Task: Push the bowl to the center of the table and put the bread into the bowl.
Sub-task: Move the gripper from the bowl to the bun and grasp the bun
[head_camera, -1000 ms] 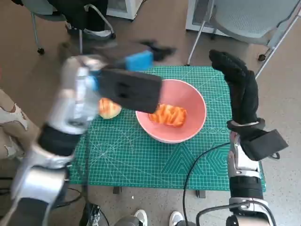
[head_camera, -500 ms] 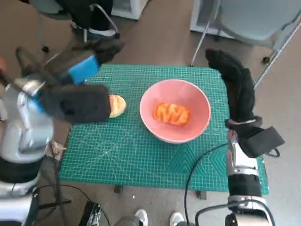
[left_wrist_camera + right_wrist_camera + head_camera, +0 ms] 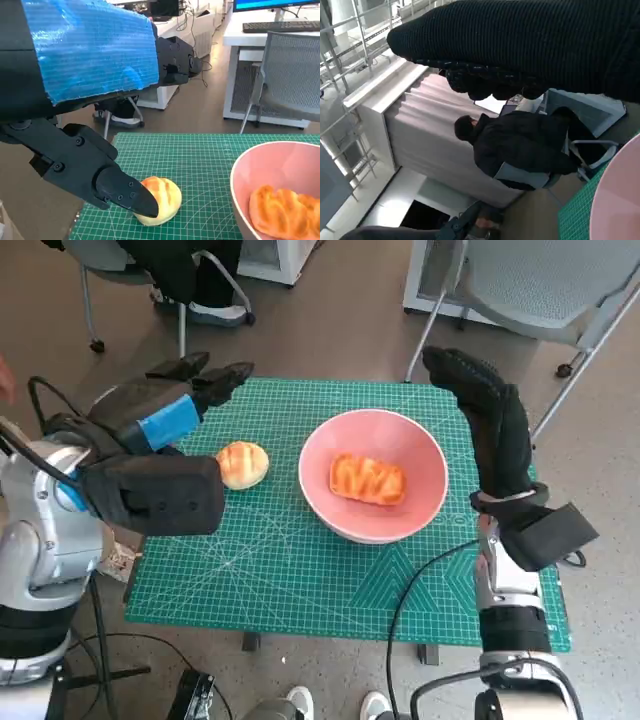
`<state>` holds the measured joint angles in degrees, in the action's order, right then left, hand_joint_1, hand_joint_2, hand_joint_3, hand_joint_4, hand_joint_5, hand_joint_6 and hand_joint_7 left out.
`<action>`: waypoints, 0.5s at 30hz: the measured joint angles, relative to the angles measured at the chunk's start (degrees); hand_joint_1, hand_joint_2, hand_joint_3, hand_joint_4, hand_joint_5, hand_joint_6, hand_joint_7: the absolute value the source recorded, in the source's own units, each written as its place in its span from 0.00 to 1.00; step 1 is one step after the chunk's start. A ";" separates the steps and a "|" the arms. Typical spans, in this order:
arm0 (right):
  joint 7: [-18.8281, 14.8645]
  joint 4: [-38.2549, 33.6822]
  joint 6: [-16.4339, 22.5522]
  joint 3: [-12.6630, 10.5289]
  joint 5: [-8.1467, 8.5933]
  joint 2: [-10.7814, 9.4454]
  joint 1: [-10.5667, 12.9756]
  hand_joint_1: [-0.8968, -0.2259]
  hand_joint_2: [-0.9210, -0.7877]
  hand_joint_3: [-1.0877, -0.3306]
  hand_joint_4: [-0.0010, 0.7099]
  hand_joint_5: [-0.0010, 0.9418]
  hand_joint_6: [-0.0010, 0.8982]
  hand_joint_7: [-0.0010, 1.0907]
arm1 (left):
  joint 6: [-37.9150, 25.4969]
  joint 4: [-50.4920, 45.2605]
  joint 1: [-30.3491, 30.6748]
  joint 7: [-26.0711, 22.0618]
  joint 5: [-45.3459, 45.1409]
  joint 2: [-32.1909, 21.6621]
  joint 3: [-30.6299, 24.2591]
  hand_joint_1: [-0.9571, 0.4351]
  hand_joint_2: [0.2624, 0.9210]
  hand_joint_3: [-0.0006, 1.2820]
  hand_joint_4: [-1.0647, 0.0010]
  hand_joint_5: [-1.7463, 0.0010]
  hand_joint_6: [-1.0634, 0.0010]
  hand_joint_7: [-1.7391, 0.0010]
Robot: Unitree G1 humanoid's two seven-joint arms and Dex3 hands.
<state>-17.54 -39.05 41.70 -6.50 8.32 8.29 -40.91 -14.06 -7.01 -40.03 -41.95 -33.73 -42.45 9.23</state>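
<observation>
Bread point(image 3: 366, 479) in pink bowl point(image 3: 420, 455)

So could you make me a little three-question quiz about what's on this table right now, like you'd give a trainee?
1. True or false: the bowl is empty.
2. Where does the round bun lie? A) in the bowl B) on the mat beside the bowl C) in the left hand
3. Fill in: the right hand stands beside the bowl and holds ____.

Key: 1 false, a bread lies in it. 2 B. 3 nothing.
</observation>
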 measured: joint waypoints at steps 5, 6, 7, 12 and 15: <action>-0.35 -0.08 0.01 -0.01 0.41 0.14 -0.23 0.32 0.00 0.32 0.20 0.00 0.00 0.36 | 1.12 2.24 -0.03 0.33 -0.29 0.01 1.21 0.49 0.62 0.00 1.00 1.00 0.86 1.00; -0.40 -0.08 0.02 0.00 0.41 0.20 -0.29 0.32 0.00 0.32 0.20 0.00 0.00 0.36 | 1.25 2.74 -0.05 0.37 -0.36 0.02 1.50 0.49 0.62 0.00 1.00 1.00 0.86 1.00; -0.44 -0.08 0.04 0.00 0.41 0.26 -0.33 0.32 0.00 0.32 0.20 0.00 0.00 0.36 | 1.45 3.43 -0.16 0.46 -0.46 0.07 1.83 0.49 0.62 0.00 1.00 1.00 0.86 1.00; -0.68 -0.23 0.13 -0.02 0.44 0.50 -0.46 0.31 0.00 0.32 0.20 0.00 0.00 0.36 | 1.98 7.68 -1.21 1.28 -1.97 0.62 4.01 0.49 0.62 0.00 1.00 1.00 0.86 1.00; -0.71 -0.28 0.13 -0.05 0.45 0.59 -0.49 0.31 0.00 0.32 0.20 0.00 0.00 0.36 | 2.21 11.57 -2.68 2.46 -2.87 1.85 5.55 0.48 0.62 0.00 1.00 1.00 0.86 1.00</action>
<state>-18.25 -39.33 41.84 -6.56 8.76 8.88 -41.40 -11.84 4.56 -42.70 -39.49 -36.60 -40.60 14.78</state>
